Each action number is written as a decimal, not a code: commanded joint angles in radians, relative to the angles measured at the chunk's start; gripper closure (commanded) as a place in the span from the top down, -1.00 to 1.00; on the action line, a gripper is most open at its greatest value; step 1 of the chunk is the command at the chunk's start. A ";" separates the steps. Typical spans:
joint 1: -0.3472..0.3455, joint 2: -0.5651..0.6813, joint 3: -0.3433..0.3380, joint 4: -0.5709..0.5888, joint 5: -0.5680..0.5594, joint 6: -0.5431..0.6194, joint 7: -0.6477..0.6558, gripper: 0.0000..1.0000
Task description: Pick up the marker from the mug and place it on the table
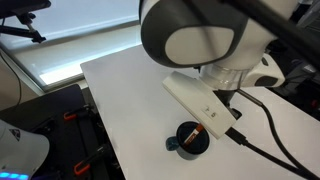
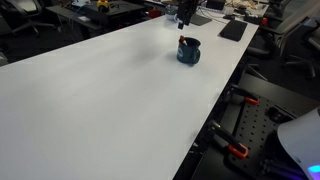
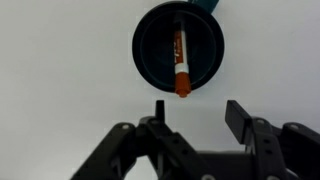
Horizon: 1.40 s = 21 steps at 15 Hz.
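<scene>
The dark blue-black mug stands on the white table, seen from straight above in the wrist view. The orange-red marker leans inside it, its end poking over the near rim. My gripper is open and empty, with its fingertips just short of the mug's rim and apart from it. In an exterior view the mug with the marker sits under the arm's wrist. In an exterior view the mug stands at the far end of the table, with the gripper above it.
A black cable trails from the wrist across the table. Table edges lie close to the mug in both exterior views. Black clamps and stands sit beside the table, with desks and clutter beyond the far end.
</scene>
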 commanded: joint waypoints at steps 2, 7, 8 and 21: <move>-0.018 0.048 0.006 0.047 -0.005 -0.062 -0.020 0.30; -0.025 0.074 0.007 0.045 -0.016 -0.072 -0.016 0.27; -0.027 0.078 0.007 0.045 -0.020 -0.071 -0.014 0.28; -0.050 0.101 0.018 0.036 -0.048 -0.056 -0.060 0.13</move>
